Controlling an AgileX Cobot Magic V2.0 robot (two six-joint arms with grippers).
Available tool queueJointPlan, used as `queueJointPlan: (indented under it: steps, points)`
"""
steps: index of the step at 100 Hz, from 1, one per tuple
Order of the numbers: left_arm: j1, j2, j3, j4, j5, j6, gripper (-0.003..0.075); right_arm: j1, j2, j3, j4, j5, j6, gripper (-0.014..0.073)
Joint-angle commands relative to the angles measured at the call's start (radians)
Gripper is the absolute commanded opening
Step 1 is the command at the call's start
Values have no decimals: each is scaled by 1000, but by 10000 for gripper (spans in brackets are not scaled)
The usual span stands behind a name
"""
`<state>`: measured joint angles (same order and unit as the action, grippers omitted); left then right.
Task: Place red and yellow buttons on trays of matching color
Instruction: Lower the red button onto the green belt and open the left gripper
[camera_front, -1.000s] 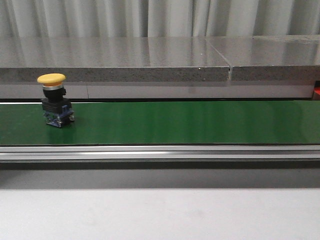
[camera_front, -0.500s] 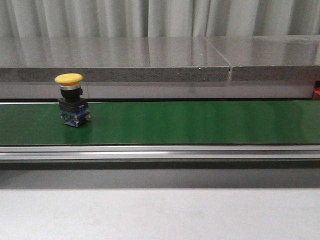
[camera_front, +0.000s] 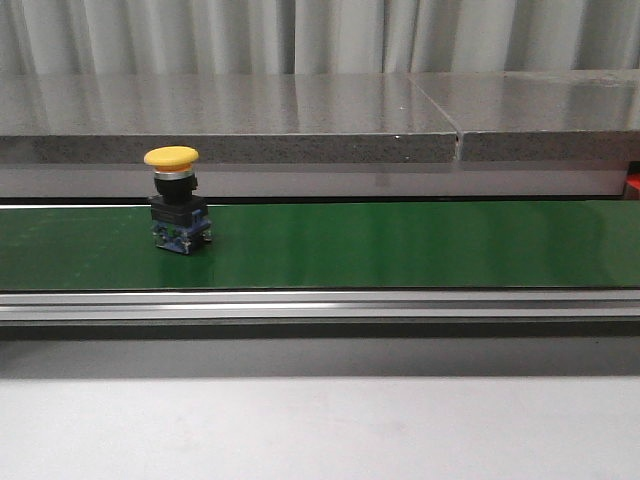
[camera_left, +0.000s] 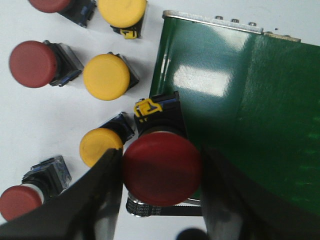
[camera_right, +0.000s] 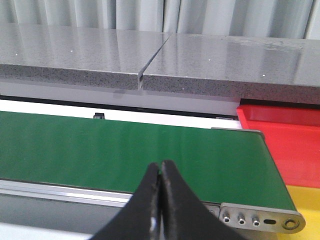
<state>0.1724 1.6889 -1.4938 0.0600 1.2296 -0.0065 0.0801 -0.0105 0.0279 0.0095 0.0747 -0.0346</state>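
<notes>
Nearest, left gripper (camera_left: 159, 192): black fingers clamped on a red mushroom-head push button (camera_left: 161, 169) at the end of the green conveyor belt (camera_left: 250, 100), spare red and yellow buttons (camera_left: 106, 76) lying loose on the white tabletop (camera_left: 30, 120) beside it; right gripper (camera_right: 161, 197) waits pinched closed, holding nothing, over the belt's other end. Mid-belt, toward the left, a yellow mushroom-head push button (camera_front: 176, 201) stands upright, untouched (grey stone ledge (camera_front: 300, 120) beyond). Farther right, red plastic tray (camera_right: 282, 137) and yellow tray corner (camera_right: 306, 200) show no buttons, so sorting looks barely begun.
</notes>
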Motion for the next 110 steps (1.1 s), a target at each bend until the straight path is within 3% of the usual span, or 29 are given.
queueJointPlan:
  steps: [1, 21, 28, 40, 50, 69, 95, 105, 110]
  points:
    - [-20, -6, -28, -4, -7, -2, 100, -7, -10, -16, -10, -83, -7, -66]
    - [-29, 22, -28, -15, 5, 6, 125, -7, -10, -16, -10, -83, -7, -66]
    - [-29, 22, -28, -31, 13, 39, 206, -7, -10, -16, -10, -83, -7, -66]
    - [-29, 22, -28, -50, 18, 51, 422, -7, -10, -16, -10, -83, -7, -66]
    - [-29, 20, -36, -68, 18, 52, 496, -7, -10, -16, -10, -83, -7, -66]
    - [-36, -34, -79, -180, -22, 103, 494, -7, -10, -16, -10, -83, -7, -66]
    - [-142, -159, -81, -180, -69, 129, 481, -7, -10, -16, -10, -83, -7, -66]
    - [-207, -213, -67, -180, -94, 129, 363, -7, -10, -16, -10, -83, -7, -66]
    - [-244, -243, -53, -178, -107, 129, 253, -7, -10, -16, -10, -83, -7, -66]
